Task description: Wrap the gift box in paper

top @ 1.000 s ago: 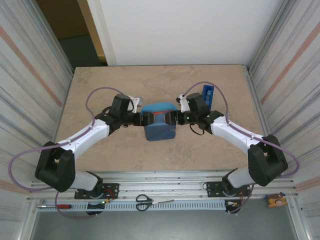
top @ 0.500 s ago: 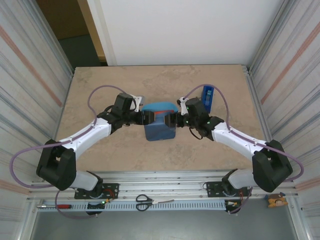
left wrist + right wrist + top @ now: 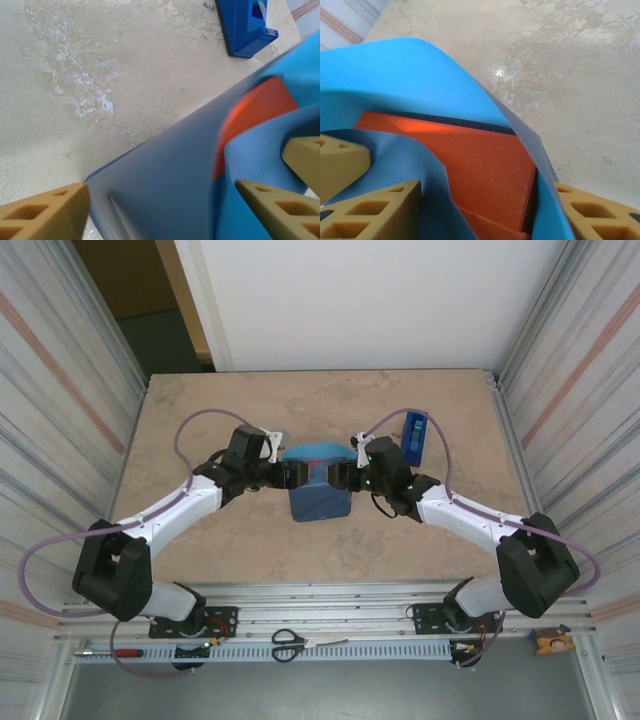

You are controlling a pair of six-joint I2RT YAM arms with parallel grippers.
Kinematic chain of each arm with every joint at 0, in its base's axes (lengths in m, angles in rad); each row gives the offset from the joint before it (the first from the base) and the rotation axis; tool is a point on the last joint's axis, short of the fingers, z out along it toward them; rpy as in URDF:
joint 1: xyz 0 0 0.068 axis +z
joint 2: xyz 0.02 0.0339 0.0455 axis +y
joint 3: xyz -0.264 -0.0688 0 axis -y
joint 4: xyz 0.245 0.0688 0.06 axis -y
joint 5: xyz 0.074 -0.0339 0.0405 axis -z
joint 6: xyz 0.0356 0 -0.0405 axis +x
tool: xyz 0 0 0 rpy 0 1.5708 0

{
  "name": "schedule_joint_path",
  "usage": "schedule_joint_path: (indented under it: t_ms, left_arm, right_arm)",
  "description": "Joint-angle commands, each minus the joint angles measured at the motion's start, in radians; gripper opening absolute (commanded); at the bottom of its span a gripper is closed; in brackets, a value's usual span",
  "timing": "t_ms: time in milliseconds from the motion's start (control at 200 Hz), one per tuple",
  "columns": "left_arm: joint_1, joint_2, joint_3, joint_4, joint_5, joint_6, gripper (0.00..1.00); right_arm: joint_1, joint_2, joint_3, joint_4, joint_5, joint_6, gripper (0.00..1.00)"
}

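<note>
Step, my read: folding side flaps over top, seam not closed.
- gift box [image 3: 485, 170] on worktop [image 3: 200, 410], sitting on paper [image 3: 320, 502]; flaps up both sides, orange strip showing between them.
- left tool [image 3: 160, 195] at box's left side, jaws wide, straddling raised flap, no pinch.
- right tool [image 3: 485, 192] at box's right side, fingers flanking paper-draped corner; gripping or not, cannot tell.
- tape dispenser [image 3: 415, 433] beyond box, to its right, untouched.

Next probably: draw flaps to overlap on top, pin seam flat, then tape.
</note>
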Motion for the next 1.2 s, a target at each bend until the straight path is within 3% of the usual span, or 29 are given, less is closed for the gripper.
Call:
schedule_joint_path:
  t_ms: [0,130,256,496,676,877,1198]
  left_arm:
    - [-0.013,-0.075,0.03,-0.008,-0.014,0.012,0.84]
    - [-0.041,-0.092,0.029,0.006,-0.075,0.024,0.93]
    - [-0.046,-0.043,0.04,-0.002,-0.072,0.02,0.94]
    - [-0.05,0.033,0.047,-0.018,-0.136,0.0,0.84]
    - [-0.053,0.033,0.007,-0.032,-0.125,0.001,0.77]
    - [-0.066,-0.003,-0.058,-0.03,-0.112,-0.008,0.76]
    - [-0.067,-0.009,-0.046,-0.012,-0.112,-0.025,0.76]
  right_arm:
    - [0.012,0.046,-0.053,-0.081,0.047,0.019,0.57]
    - [0.017,0.038,-0.053,-0.089,0.054,0.011,0.57]
    - [0.018,0.025,-0.048,-0.096,0.036,0.002,0.59]
    - [0.019,0.007,-0.033,-0.118,0.016,-0.011,0.63]
    - [0.018,-0.027,-0.011,-0.123,0.0,-0.033,0.66]
    - [0.019,-0.087,-0.009,-0.106,-0.006,-0.047,0.73]
    - [0.029,-0.201,-0.111,0.037,0.114,-0.092,0.67]
